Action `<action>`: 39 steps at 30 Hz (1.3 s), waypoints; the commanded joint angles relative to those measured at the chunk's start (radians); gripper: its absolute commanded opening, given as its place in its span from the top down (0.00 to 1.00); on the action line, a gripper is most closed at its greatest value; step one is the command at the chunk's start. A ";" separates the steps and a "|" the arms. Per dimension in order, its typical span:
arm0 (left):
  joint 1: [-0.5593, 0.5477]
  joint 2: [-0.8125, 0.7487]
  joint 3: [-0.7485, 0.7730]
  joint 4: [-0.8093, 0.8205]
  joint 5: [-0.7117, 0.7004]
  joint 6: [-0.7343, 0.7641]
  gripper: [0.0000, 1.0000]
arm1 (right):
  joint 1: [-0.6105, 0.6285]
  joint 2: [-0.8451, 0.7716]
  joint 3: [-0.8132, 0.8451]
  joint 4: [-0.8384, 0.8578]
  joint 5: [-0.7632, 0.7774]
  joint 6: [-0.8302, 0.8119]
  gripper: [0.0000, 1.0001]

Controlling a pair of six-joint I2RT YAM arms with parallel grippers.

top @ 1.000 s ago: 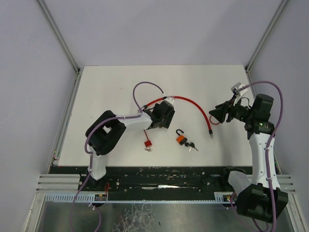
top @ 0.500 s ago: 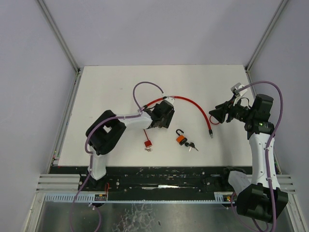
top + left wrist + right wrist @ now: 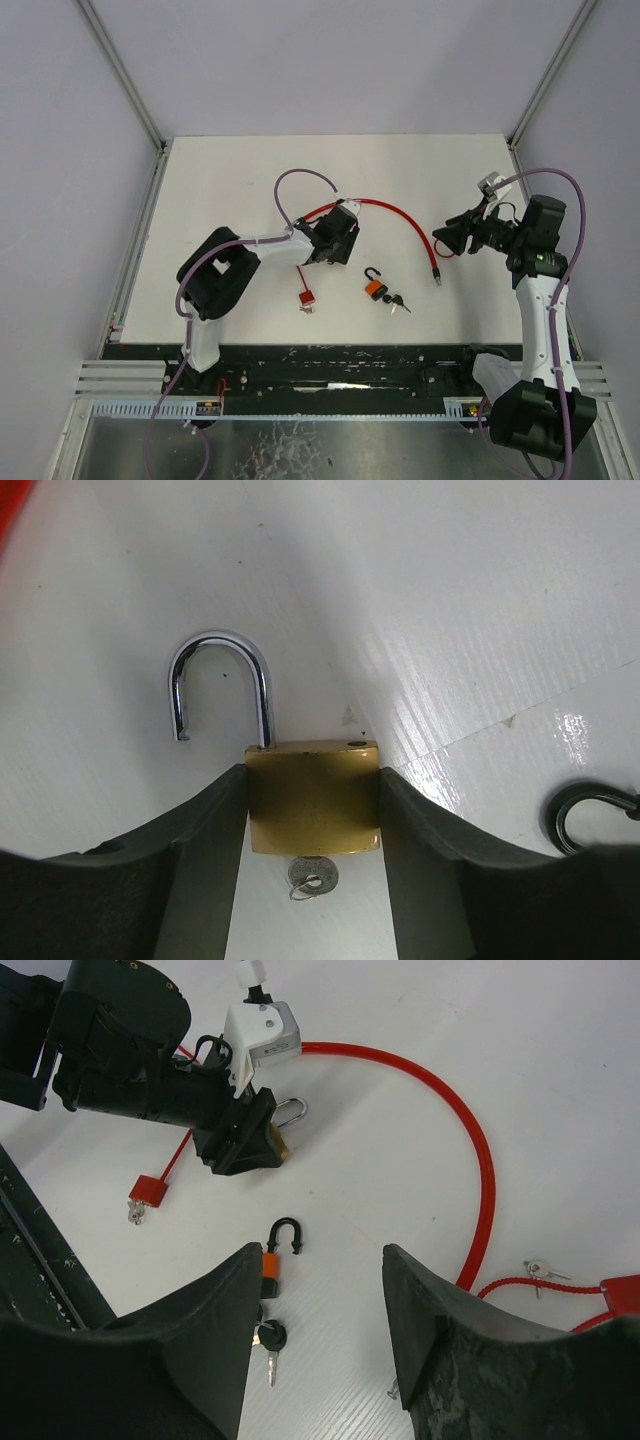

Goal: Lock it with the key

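A brass padlock (image 3: 313, 798) lies flat near the middle of the white desk (image 3: 230, 180). The black fingers (image 3: 200, 860) of the left pincer (image 3: 312, 780) clamp both sides of its square, scuffed body — the polished steel shackle (image 3: 218, 640) stands swung open, and a silver key (image 3: 312, 878) shows at the bottom edge. A glossy red cable (image 3: 405, 213) arcs across the desk from beside the left arm down toward the right. Nearer the arms' bases lies a small red block (image 3: 307, 297). Apart from it is an orange padlock (image 3: 372, 290) with an open black shackle, a black-headed key (image 3: 398, 301) just beside it. The right pincer (image 3: 443, 240) hangs over the desk's right side — jaws apart, holding nothing — close to the cable's lower stretch.
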 commanded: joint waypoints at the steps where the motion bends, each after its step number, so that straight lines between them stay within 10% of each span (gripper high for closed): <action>1: 0.009 -0.003 0.006 -0.047 0.026 -0.007 0.62 | 0.004 -0.005 0.001 0.015 -0.008 -0.013 0.42; 5: 0.011 -0.034 -0.008 -0.022 0.047 0.010 0.88 | 0.004 -0.001 -0.002 0.015 -0.017 -0.019 0.42; 10: 0.011 -0.130 -0.061 0.069 0.117 0.043 0.99 | 0.004 -0.003 -0.015 0.024 -0.030 -0.029 0.42; 24: 0.018 -0.198 0.031 0.101 0.521 0.169 1.00 | 0.007 0.007 -0.043 0.047 -0.089 -0.119 0.42; 35: 0.039 -0.131 0.342 -0.122 0.985 0.423 1.00 | 0.082 0.033 0.021 -0.223 -0.231 -0.886 0.01; 39: 0.041 -0.105 0.401 -0.258 1.079 0.579 1.00 | 0.082 0.060 0.078 -0.356 -0.272 -1.126 0.00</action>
